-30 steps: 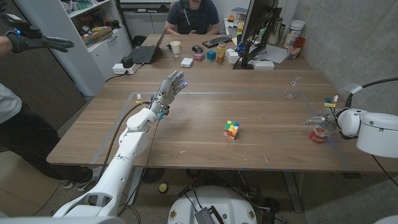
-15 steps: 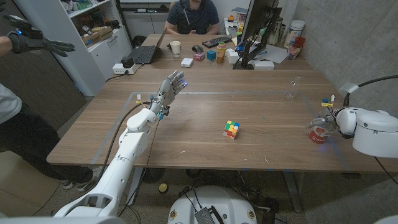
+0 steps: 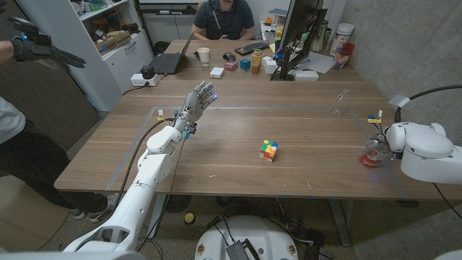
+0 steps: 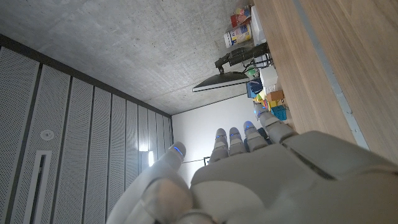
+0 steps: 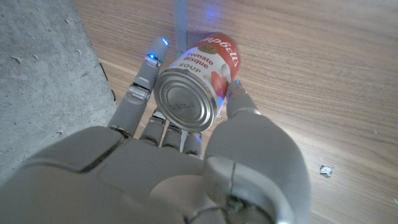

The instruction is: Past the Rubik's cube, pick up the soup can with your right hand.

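My right hand [image 5: 186, 155] is closing around the tomato soup can [image 5: 198, 79], fingers [image 5: 142, 84] along one side and thumb on the other, the silver lid facing my palm. In the head view that right hand [image 3: 385, 141] is at the can [image 3: 372, 154] near the right edge of the wooden table [image 3: 238, 173], well past the Rubik's cube [image 3: 268, 150] at mid-table. My left hand [image 3: 200, 98] is raised over the far left part of the table, fingers straight and apart, holding nothing.
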Tool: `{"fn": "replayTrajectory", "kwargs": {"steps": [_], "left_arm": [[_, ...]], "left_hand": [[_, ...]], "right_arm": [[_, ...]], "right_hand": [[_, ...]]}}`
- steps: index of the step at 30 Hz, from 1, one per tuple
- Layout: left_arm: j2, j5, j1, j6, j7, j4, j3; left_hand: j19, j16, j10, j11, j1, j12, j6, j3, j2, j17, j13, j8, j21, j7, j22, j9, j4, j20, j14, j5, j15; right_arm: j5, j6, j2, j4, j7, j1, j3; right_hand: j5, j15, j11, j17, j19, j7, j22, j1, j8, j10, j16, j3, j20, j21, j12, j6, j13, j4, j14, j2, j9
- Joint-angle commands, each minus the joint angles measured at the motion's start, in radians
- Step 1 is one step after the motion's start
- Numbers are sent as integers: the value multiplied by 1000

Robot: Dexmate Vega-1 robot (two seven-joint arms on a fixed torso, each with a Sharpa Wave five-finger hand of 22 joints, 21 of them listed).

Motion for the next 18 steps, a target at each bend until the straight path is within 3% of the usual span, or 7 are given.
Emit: {"fn": "replayTrajectory", "kwargs": {"steps": [1, 4, 7, 9, 10, 12, 18], "left_arm": [[0, -3, 1, -3, 1, -1, 0], [0, -2, 1, -4, 2, 0, 0], [0, -2, 1, -4, 3, 0, 0], [0, -3, 1, -2, 3, 0, 0], [0, -2, 1, -2, 4, 0, 0], [-1, -3, 0, -2, 4, 1, 0], [-1, -2, -2, -3, 4, 5, 0]], "left_hand": [[5, 3, 0, 5, -10, 6, 11, -4, 54, 3, 5, 2, 5, -1, 1, 6, 0, 6, -5, 2, 5], [5, 3, 1, 6, -10, 6, 11, -4, 53, 3, 5, 2, 5, 0, 1, 6, 1, 7, -5, 2, 6], [5, 3, 0, 5, -10, 5, 11, -5, 53, 3, 5, 2, 5, -1, 1, 6, 1, 7, -5, 2, 5], [5, 3, 0, 5, -10, 6, 11, -5, 53, 3, 5, 1, 5, 0, 1, 6, 1, 6, -6, 2, 5], [5, 3, 0, 6, -10, 6, 11, -5, 53, 3, 5, 1, 5, 0, 1, 6, 1, 6, -5, 2, 5], [4, 4, 0, 6, -10, 5, 11, -6, 53, 3, 5, 1, 5, -1, 1, 6, 1, 6, -5, 2, 6], [5, 3, 0, 6, -10, 6, 11, -7, 53, 3, 5, 0, 5, 0, 1, 6, 1, 6, -5, 2, 6]], "right_arm": [[-140, -6, 44, 37, 194, 78, -71], [-149, -5, 53, 49, 220, 86, -72], [-164, -7, 62, 58, 241, 94, -77], [-163, -9, 66, 61, 237, 91, -72], [-165, -8, 66, 61, 234, 90, -71], [-158, -8, 66, 60, 223, 83, -61], [-136, -10, 65, 53, 185, 67, -37]], "right_hand": [[-25, -103, -39, 18, 74, -39, 8, 172, -9, -14, 25, 36, -106, 21, -16, 34, 4, -3, 60, 50, 6], [-51, -149, -71, 33, 124, -38, 16, 282, -3, -30, 47, 58, -164, 48, -17, 93, 5, 0, 120, 70, 9], [-61, -177, -68, 43, 148, -19, 24, 350, 1, -6, 73, 77, -182, 69, -5, 140, 5, 3, 210, 81, 12], [-65, -187, -60, 52, 154, 14, 30, 398, 11, 30, 83, 94, -183, 85, 8, 194, 5, 10, 267, 89, 15], [-68, -186, -43, 56, 152, 41, 32, 429, 18, 69, 86, 105, -183, 96, 19, 237, 6, 15, 306, 89, 18], [-71, -190, -19, 68, 144, 62, 32, 464, 24, 129, 101, 108, -183, 108, 34, 287, 7, 19, 370, 88, 22], [-75, -195, 61, 96, 130, 141, 36, 532, 42, 331, 128, 76, -181, 154, 80, 419, 23, 29, 481, 85, 36]]}}
